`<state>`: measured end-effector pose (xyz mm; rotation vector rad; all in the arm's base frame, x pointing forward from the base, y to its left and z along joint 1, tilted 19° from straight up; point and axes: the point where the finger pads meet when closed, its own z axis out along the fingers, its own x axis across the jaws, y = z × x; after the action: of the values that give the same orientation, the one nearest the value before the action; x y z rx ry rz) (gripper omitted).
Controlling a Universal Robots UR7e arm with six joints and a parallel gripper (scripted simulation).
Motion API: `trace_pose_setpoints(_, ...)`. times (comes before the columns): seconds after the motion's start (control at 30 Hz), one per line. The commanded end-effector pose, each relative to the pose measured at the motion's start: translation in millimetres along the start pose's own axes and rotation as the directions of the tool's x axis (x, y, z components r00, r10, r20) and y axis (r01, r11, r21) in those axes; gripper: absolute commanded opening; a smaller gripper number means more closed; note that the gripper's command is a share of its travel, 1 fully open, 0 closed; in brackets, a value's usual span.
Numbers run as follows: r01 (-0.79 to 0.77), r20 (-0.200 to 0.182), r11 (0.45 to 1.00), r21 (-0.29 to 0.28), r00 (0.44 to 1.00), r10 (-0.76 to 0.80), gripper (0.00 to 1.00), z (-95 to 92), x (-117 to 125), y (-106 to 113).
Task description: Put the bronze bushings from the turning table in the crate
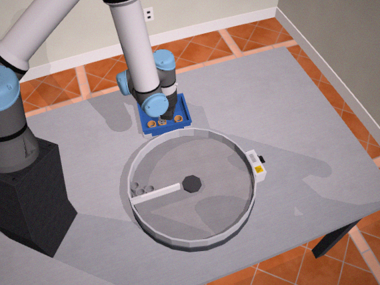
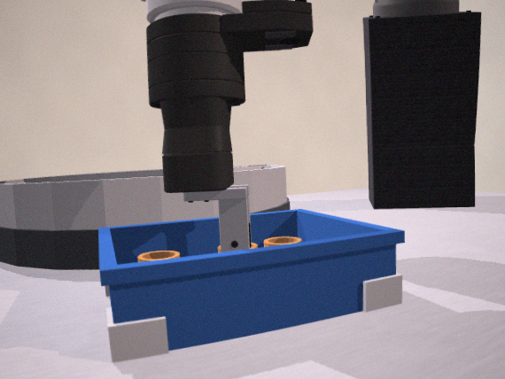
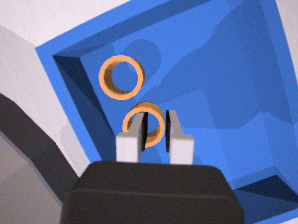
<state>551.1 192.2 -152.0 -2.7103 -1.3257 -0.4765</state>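
The blue crate [image 1: 167, 120] stands behind the round turning table [image 1: 191, 186]. Three bronze bushings rest upright on its floor: one at the left [image 2: 158, 255], one at the right [image 2: 282, 241], and one in the middle [image 3: 144, 125]. My gripper [image 3: 156, 122] reaches down into the crate, with its fingers slightly apart and straddling the wall of the middle bushing. There is slack around the wall, so the gripper is open. Three grey steel bushings [image 1: 140, 189] sit on the turning table against the white bar [image 1: 157, 193].
The turning table has a raised rim, a dark hub [image 1: 192, 183] and a white control box [image 1: 256, 164] on its right side. The robot's black base [image 1: 30, 196] stands at the left. White corner brackets [image 2: 137, 338] hold the crate.
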Motion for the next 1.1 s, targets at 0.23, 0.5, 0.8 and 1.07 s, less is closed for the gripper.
trace_pose_setpoints(0.23,0.0,-0.001,1.0,-0.001,1.0,0.0,0.42,-2.3,0.6,0.5)
trace_pose_setpoints(0.5,0.0,-0.001,1.0,-0.001,1.0,0.0,0.42,-8.1,1.0,0.5)
trace_pose_setpoints(0.8,0.0,-0.001,1.0,-0.001,1.0,0.0,0.42,-8.1,1.0,0.5)
trace_pose_setpoints(1.07,0.0,-0.001,1.0,-0.001,1.0,0.0,0.42,-13.8,1.5,0.5)
